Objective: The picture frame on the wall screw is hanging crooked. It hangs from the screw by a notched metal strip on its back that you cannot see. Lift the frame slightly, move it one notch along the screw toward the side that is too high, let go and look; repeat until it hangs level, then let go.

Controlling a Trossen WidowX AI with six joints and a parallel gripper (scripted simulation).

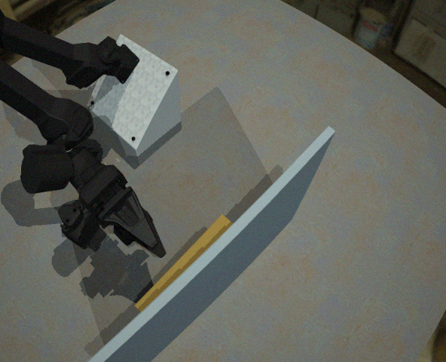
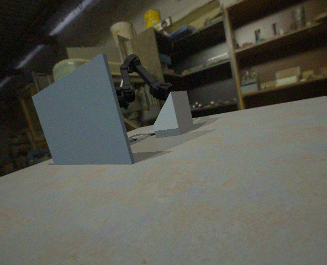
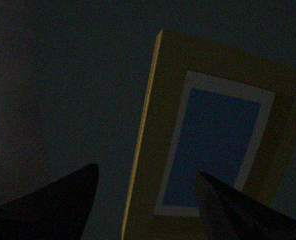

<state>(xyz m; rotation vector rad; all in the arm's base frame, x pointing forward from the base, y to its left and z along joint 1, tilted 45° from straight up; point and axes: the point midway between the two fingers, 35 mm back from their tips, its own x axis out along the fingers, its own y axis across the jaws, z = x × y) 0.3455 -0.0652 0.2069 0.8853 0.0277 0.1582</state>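
The picture frame (image 1: 182, 262) (image 3: 155, 150), yellow-brown with a pale mat and blue picture, hangs on the front of the upright grey-blue wall panel (image 1: 239, 255) (image 2: 83, 120) (image 3: 98, 100). In the wrist view its left edge leans clearly against the panel's side edge; how much of that is perspective I cannot tell. My black gripper (image 1: 147, 251) (image 3: 148, 170) is open and empty. It stands a little off the frame, the fingertips appearing either side of the frame's left edge in the wrist view. The screw and the notched strip are hidden.
A white sloped block (image 1: 149, 89) (image 2: 183, 111) with dark screw heads stands on the table (image 1: 352, 272) (image 2: 186, 213) behind the gripper, under a part of the black arm (image 1: 32, 42) (image 2: 143, 72). Blurred shelves are in the background.
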